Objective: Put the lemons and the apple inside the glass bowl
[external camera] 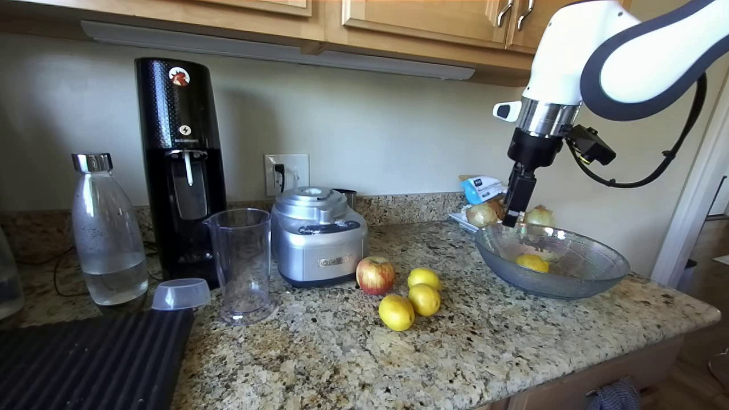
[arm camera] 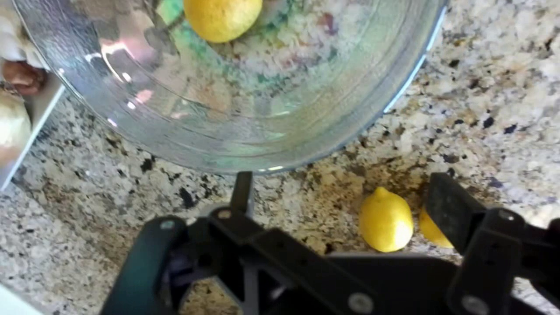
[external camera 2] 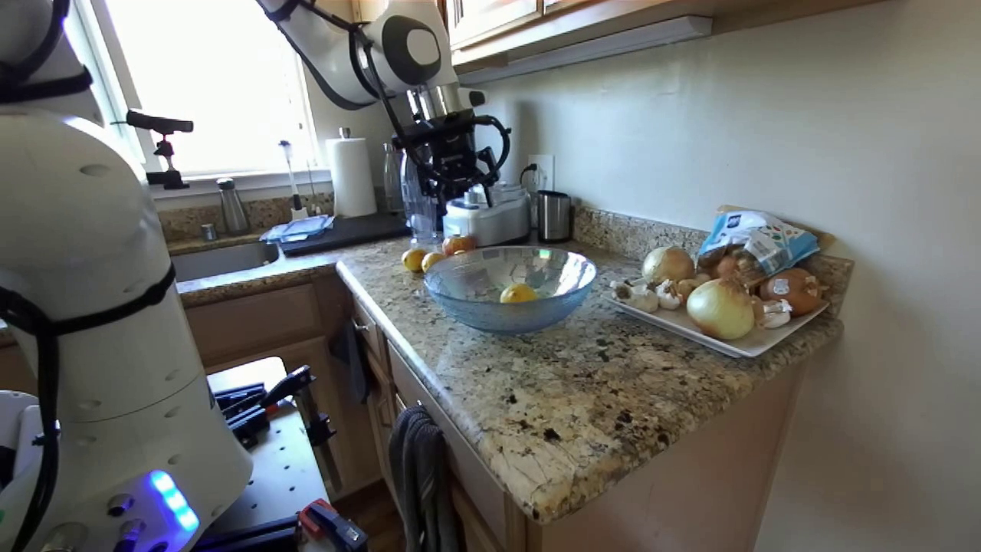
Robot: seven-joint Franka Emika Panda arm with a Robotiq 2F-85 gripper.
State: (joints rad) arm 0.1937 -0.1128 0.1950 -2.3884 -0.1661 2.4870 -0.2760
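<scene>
In an exterior view, well apart from the gripper, a silver food processor bears a blurred logo, apparently "Cuisinart". Farther from it, a black drink machine shows a lightning-bolt badge above faint lettering resembling "sodastream". Behind the gripper, a blue-and-white bag carries unreadable print.

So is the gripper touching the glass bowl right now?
Apart. An exterior view shows the open gripper clear of the glass bowl, with the silver appliance visible in the gap between them.

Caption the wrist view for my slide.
Open gripper above the counter: one lemon in the glass bowl, two lemons visible outside.
</scene>
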